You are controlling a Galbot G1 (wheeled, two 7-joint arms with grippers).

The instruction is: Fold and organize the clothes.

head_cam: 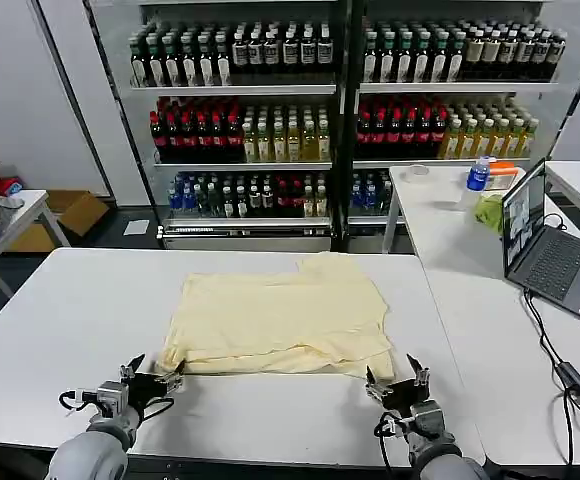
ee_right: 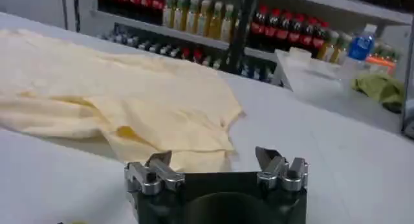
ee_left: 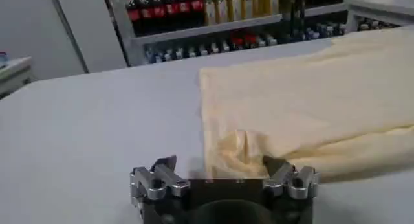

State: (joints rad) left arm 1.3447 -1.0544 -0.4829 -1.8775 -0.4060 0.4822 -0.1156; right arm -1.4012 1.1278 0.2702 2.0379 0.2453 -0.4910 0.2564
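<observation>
Flanking T-shirt (head_cam: pixel 280 322), end effectors (head_cam: pixel 152 380) (head_cam: pixel 397 386) spread, low

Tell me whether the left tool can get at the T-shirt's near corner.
Probably yes: the left tool sits open right at the T-shirt corner.

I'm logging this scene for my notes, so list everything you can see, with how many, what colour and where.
T-shirt: one, pale cream-yellow, lying partly folded in the middle of the white table.
Laptop: one, dark grey, open on the side table to the right.
Small cloth: one, yellow-green, on the side table beside the laptop.
Bottle: one, blue, far end of the side table.
Shelves of bottles: many, red, yellow and dark, along the back wall.
Cardboard box: one, brown, on the floor at far left.
Left end effector: one, black, open, at the T-shirt's near left corner.
Right end effector: one, black, open, at the near right corner.
</observation>
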